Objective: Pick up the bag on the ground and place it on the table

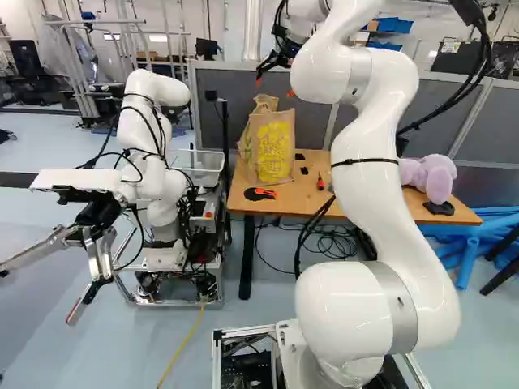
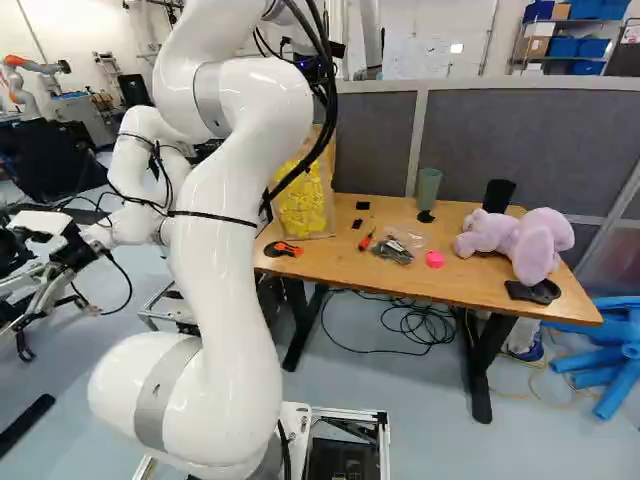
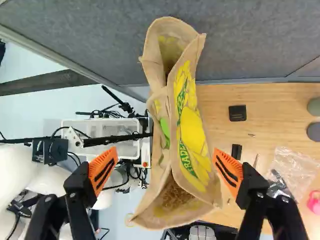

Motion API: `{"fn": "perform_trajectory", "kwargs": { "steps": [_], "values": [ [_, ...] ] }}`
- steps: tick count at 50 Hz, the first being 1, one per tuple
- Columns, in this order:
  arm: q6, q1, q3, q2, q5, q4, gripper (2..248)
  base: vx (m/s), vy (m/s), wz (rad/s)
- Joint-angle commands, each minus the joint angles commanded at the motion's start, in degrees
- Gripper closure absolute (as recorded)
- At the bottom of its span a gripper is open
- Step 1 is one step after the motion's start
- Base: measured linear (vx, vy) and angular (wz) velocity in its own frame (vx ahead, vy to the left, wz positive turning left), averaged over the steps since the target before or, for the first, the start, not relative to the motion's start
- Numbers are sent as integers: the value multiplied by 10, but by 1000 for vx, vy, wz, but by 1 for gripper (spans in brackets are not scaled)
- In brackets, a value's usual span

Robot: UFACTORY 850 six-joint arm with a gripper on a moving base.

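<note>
In the left base view my gripper [image 1: 274, 86] is above the brown bag [image 1: 272, 149], near its top. The bag, with yellow print, stands upright at one end of the wooden table [image 1: 357, 185]. From the wrist, the gripper [image 3: 166, 171] is open, its orange pads on opposite sides of the bag [image 3: 192, 132]. A gap shows on one side; the other pad appears close to the printed face, and whether it touches I cannot tell. The bag's mouth is partly open, with brown shredded material inside. My arm hides part of the bag in the right base view.
Another robot [image 1: 150, 154] stands beside the table's bag end. A grey partition [image 2: 520, 140] rises behind the table. On the tabletop are a purple plush toy [image 2: 520, 240], an orange-and-black tool [image 2: 283, 249], a pink item [image 2: 435, 259] and a green cup [image 2: 428, 188]. Cables [image 2: 415, 322] lie beneath.
</note>
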Motion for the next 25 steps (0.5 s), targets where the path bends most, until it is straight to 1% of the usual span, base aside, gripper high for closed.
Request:
{"fn": "perform_trajectory", "kwargs": {
  "steps": [25],
  "values": [
    [0,0,0,0,0,0,3,-123,-2,16]
  ]
}}
